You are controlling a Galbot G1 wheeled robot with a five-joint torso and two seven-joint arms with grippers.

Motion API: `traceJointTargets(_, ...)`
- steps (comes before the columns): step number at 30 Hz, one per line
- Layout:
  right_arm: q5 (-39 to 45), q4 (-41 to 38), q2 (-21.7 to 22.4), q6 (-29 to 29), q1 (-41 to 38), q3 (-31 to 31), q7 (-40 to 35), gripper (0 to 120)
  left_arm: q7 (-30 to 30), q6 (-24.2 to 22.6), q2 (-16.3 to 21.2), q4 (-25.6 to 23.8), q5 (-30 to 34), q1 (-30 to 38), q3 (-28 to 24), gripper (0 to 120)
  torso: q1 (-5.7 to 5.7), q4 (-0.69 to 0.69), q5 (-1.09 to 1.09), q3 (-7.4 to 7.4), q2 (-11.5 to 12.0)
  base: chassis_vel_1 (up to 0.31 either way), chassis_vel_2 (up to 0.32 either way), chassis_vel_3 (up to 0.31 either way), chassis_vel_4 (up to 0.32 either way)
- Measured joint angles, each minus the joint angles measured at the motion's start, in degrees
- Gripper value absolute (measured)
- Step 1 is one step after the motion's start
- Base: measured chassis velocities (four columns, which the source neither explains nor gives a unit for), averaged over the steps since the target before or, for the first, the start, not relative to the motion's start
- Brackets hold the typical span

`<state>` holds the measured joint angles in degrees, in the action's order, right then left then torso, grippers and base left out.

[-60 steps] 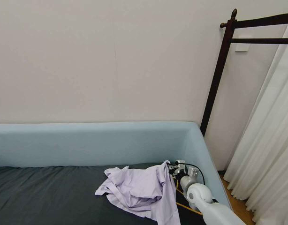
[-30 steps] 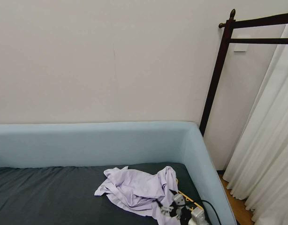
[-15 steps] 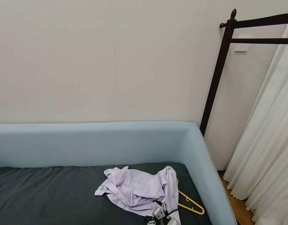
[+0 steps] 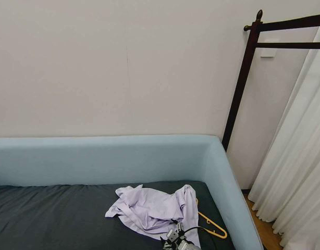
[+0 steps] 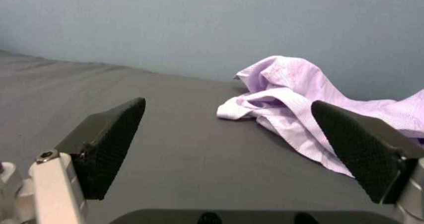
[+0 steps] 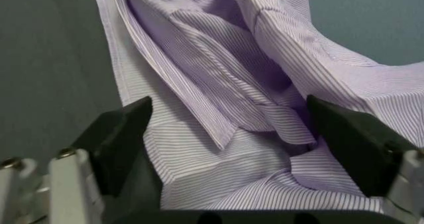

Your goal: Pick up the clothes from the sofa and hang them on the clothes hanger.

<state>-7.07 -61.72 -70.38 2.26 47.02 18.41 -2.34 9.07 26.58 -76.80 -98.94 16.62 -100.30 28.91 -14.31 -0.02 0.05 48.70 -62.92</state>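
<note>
Nothing is hung yet, by my read. The lilac shirt [image 4: 152,211] lies crumpled on the dark seat of the sofa [image 4: 97,156]. An orange hanger [image 4: 212,225] pokes out from under the shirt's right edge. The dark wooden clothes rack [image 4: 243,78] stands bare, well beyond the shirt and to its right. So the pick, the lift and the hanging are all left to do. My right gripper [image 4: 175,240] sits at the shirt's near edge. In its wrist view the right gripper [image 6: 227,105] hovers just over the collar folds, its fingers [image 6: 126,139] spread wide and holding nothing. The left gripper [image 5: 227,107] is low over the seat, apart from the shirt, which lies ahead of it. Its fingers are also wide open and empty. Two seconds ago the right arm reached in at the shirt's far right side, over the hanger. It has since drawn back to the near edge, leaving the hanger exposed and the shirt's right side a little rearranged.
</note>
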Motion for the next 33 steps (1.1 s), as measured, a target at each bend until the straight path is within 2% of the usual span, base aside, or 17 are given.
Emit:
traceJointTargets(2,-1.4,1.9,-0.9,0.0,-0.7,0.0,-0.4,75,0.1,0.1,-0.2,0.0,0.1,0.0,0.1,99,0.00,0.00,0.00,0.00,0.0,0.000,0.000,0.000,0.000)
traceJointTargets(3,-1.4,1.9,-0.9,0.0,-0.7,0.0,-0.4,75,0.1,0.1,-0.2,0.0,0.1,0.0,0.1,99,0.00,0.00,0.00,0.00,0.0,0.000,0.000,0.000,0.000)
traceJointTargets(6,-2.1,3.4,-1.5,0.1,-1.2,0.3,-0.5,65,0.2,0.1,-0.4,0.0,0.1,-0.1,0.3,99,0.00,0.00,0.00,0.00,0.0,0.000,0.000,0.000,0.000)
traceJointTargets(7,-2.1,3.9,-1.7,0.2,-1.3,0.6,-0.5,57,0.2,0.2,-0.5,0.0,0.1,-0.2,0.4,99,0.00,0.00,0.00,0.00,0.0,0.000,0.000,0.000,0.000)
traceJointTargets(9,-2.1,4.1,-1.7,0.2,-1.3,0.8,-0.4,53,0.2,0.3,-0.5,0.1,0.2,-0.2,0.4,99,0.00,0.00,0.01,0.00,0.0,0.000,0.000,0.000,0.000)
traceJointTargets(11,-2.3,4.6,-1.7,0.2,-1.2,1.4,-0.2,43,0.3,0.4,-0.5,0.4,0.2,-0.2,0.5,99,0.00,0.00,0.01,0.00,0.0,0.000,0.000,0.000,0.000)
traceJointTargets(13,-2.3,4.9,-1.8,0.2,-1.2,1.6,-0.2,39,0.4,0.4,-0.5,0.5,0.2,-0.2,0.6,99,0.00,0.00,0.00,0.00,0.0,0.000,0.000,0.000,0.000)
traceJointTargets(17,-2.4,6.3,-2.5,0.4,-1.7,1.5,-0.1,21,0.6,0.5,-0.7,0.6,0.2,-0.3,0.6,99,0.00,0.00,0.01,0.00,0.0,0.000,0.000,0.000,0.000)
traceJointTargets(18,-2.4,6.3,-2.5,0.4,-1.7,1.5,-0.1,21,0.6,0.5,-0.7,0.6,0.2,-0.3,0.6,99,0.00,0.00,0.01,0.00,0.0,0.000,0.000,0.000,0.000)
traceJointTargets(21,-2.2,7.3,-2.9,0.8,-2.3,1.3,-0.1,7,0.7,0.6,-0.7,0.4,0.2,-0.4,0.6,99,0.00,0.00,0.01,0.00,0.0,0.000,0.000,0.000,0.000)
traceJointTargets(24,-2.0,7.5,-3.0,1.2,-2.4,1.3,0.0,0,0.7,0.7,-0.7,0.4,0.2,-0.5,0.6,99,0.00,0.00,0.01,0.00,0.0,0.000,0.000,0.000,0.000)
traceJointTargets(30,-0.6,5.2,-2.0,1.5,-2.4,2.0,0.0,0,0.8,0.9,-0.5,0.5,0.1,-0.5,0.7,99,0.00,0.00,0.01,0.00,0.0,0.000,0.000,0.000,0.000)
traceJointTargets(33,2.5,1.4,-0.2,1.2,-1.8,3.1,0.6,0,1.0,0.9,-0.4,0.5,0.2,-0.3,0.8,99,0.00,0.00,0.01,0.00,0.0,0.000,0.000,0.000,0.000)
